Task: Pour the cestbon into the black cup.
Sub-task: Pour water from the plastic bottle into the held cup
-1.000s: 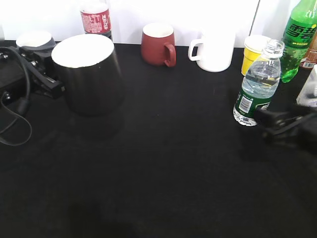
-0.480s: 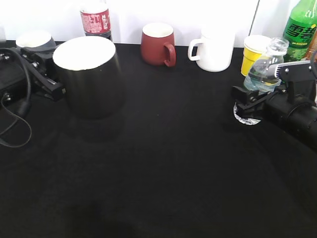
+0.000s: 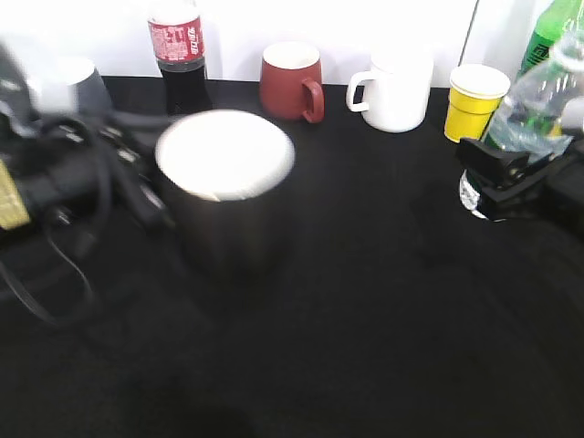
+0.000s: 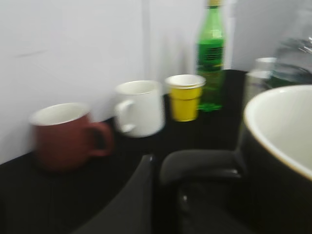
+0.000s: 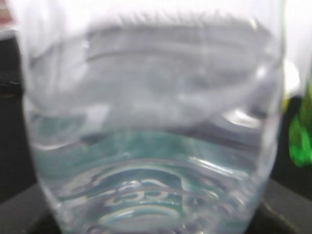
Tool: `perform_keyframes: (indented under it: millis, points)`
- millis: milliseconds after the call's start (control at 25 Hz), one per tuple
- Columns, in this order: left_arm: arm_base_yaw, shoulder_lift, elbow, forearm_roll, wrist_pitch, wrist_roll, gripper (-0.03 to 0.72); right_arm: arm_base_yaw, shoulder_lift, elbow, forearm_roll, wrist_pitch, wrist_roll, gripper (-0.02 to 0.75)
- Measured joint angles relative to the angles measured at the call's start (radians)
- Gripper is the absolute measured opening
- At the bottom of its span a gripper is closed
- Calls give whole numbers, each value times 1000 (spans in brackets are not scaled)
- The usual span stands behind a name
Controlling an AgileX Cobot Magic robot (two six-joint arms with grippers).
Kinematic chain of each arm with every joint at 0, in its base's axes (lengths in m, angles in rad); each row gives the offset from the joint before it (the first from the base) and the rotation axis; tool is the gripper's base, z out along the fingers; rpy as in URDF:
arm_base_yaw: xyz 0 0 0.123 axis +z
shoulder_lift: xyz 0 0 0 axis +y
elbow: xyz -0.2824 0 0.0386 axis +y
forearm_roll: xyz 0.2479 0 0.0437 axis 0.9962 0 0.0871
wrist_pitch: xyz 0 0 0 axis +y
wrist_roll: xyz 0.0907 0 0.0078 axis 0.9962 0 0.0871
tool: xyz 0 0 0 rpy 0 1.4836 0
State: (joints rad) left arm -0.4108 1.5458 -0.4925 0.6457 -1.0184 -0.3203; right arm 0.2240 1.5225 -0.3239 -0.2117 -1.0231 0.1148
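Judging from how things lie, the pour has not begun, though both holds look made.

Across the scene spreads the counter, covered in black cloth.

On its left half is the black cup, blurred in the exterior view, its white inside facing up and showing no water. The left arm's dark bulk sits just beside it, and in the left wrist view the left pincer appears wrapped around the cup's handle, so I take it as closed on the cup; blur keeps me from being sure how tightly.

At the right edge the cestbon leans, tilted with its top toward the upper right, its base apparently off the cloth. The right pincer is clamped about its lower body over the label. The right wrist view is filled by the clear ribbed bottle with water in it, so nothing seems to have left it. Whether a cap is on cannot be told.

Bottle and cup are well apart. What remains: bringing the two together, tipping the neck over the rim, and pouring.

Along the back stand a cola bottle, red mug, white mug, yellow cup and green bottle.
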Motion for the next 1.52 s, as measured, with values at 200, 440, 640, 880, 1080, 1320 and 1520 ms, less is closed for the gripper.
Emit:
perform_keyframes:
  millis: [200, 440, 640, 880, 1080, 1320, 1520]
  points:
    - [-194, 16, -30, -40, 7, -1, 36, 0, -288, -2, -196, 271, 102, 498]
    - [-319, 164, -177, -45, 16, -1, 36, 0, -437, -45, -347, 447, 138, 498]
    - [-328, 228, -317, -45, 86, -1, 36, 0, -482, -45, -350, 358, 104, 498]
    - [-330, 248, -371, -32, 128, -3, 36, 0, -482, -45, -350, 305, -362, 498]
    - [-387, 248, -371, -25, 133, -7, 36, 0, -482, -45, -350, 304, -675, 498]
    - [-388, 191, -371, -24, 187, -25, 36, 0, -482, -45, -312, 319, -882, 498]
    - [-388, 191, -371, -24, 190, -52, 36, 0, -482, -45, -273, 323, -993, 498]
